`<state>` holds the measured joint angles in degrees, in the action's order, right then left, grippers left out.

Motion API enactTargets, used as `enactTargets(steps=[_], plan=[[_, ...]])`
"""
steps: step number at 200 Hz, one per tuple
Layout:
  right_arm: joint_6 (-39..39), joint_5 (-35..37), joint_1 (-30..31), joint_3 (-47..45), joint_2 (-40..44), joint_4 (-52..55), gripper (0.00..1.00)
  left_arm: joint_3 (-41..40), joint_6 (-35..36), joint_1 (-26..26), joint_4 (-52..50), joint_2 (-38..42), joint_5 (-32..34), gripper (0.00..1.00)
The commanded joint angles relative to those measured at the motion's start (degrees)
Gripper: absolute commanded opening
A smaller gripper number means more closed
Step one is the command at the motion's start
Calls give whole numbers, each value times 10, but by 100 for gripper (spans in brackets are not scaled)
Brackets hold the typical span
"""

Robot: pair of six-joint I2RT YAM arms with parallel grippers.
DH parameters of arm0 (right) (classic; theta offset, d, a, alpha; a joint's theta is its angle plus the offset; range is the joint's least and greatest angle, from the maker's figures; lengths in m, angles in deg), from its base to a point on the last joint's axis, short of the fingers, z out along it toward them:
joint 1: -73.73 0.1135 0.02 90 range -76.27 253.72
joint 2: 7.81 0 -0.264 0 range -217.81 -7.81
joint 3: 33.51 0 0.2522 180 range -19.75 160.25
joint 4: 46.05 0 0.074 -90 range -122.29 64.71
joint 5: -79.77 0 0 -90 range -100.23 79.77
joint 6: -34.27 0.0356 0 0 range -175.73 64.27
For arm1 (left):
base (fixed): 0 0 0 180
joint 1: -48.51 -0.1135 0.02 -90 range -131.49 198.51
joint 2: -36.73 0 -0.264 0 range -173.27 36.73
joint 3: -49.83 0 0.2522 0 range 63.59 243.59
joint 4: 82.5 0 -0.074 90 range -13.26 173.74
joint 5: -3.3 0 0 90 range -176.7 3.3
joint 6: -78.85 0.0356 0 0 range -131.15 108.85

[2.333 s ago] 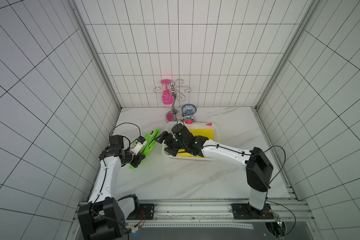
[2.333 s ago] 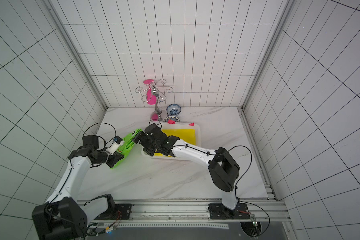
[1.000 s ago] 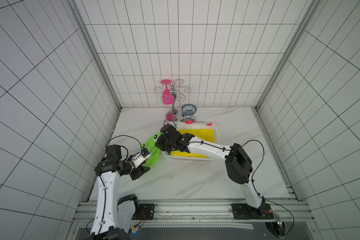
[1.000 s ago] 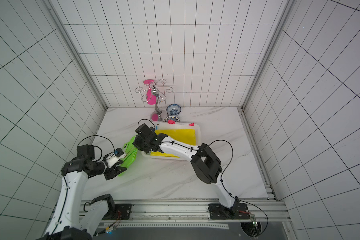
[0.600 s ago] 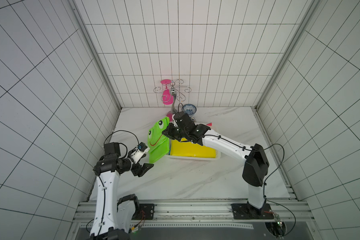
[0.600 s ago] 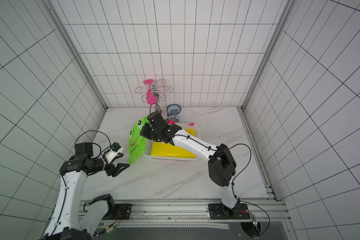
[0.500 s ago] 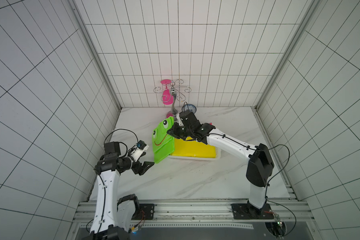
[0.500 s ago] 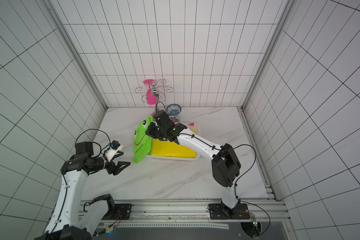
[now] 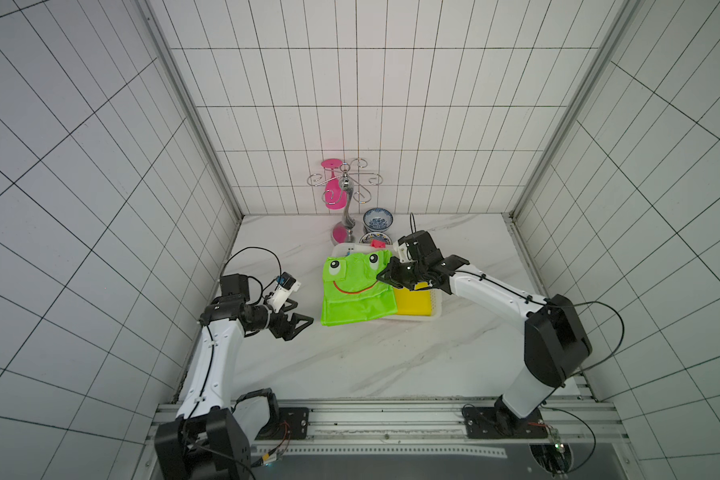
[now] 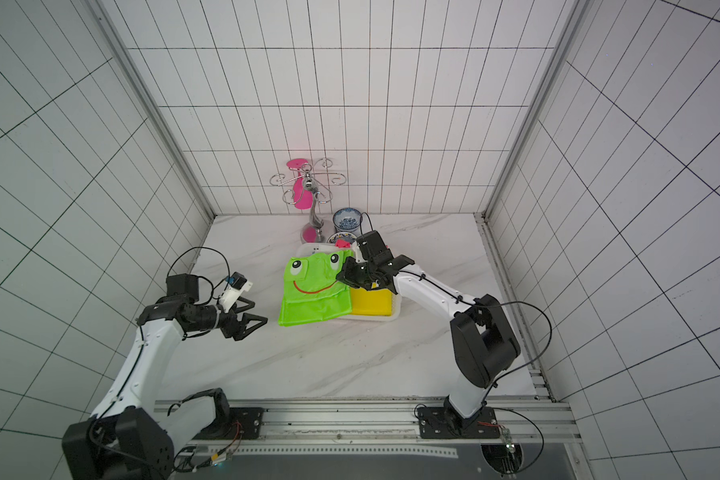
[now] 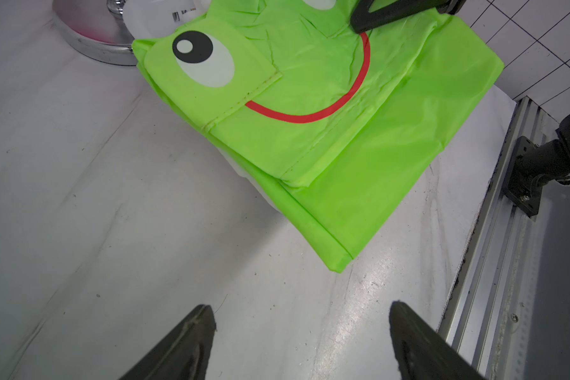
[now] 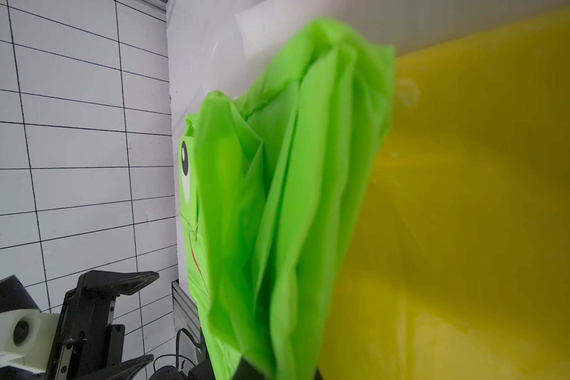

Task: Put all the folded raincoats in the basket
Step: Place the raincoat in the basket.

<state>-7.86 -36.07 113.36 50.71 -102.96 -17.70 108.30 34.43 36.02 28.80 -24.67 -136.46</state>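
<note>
Left fingers point(image 11: 185, 348) are spread and drawn back; the green frog raincoat point(image 9: 356, 299), pinched by the right fingers point(image 9: 393, 276), has been swung over the white basket point(image 9: 416, 322), near-left edge overhanging.

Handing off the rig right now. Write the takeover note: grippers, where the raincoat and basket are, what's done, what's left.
The left gripper is open and empty, over the table, apart from the raincoat.
The right gripper is shut on the raincoat's edge, above the basket.
The raincoat drapes over the basket's left part, partly covering a yellow folded item inside; its near edge hangs past the rim.
Done: raincoat at the basket. Left: lower it fully inside, let go.
</note>
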Motion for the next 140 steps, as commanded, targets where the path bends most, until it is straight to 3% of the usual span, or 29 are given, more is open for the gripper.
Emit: enactTargets(steps=[1,57,91,140], plan=[[-35,-17,-26,-46,36,-11,0,0,-14,25,16,-6,20,86],[-60,-26,-90,-172,102,-131,0,4,-43,130,27,-19,21,88],[-86,-86,-114,-178,80,-176,0,42,-85,201,62,-47,46,88],[-96,-101,-123,-169,49,-238,0,107,-130,230,112,-93,56,88]])
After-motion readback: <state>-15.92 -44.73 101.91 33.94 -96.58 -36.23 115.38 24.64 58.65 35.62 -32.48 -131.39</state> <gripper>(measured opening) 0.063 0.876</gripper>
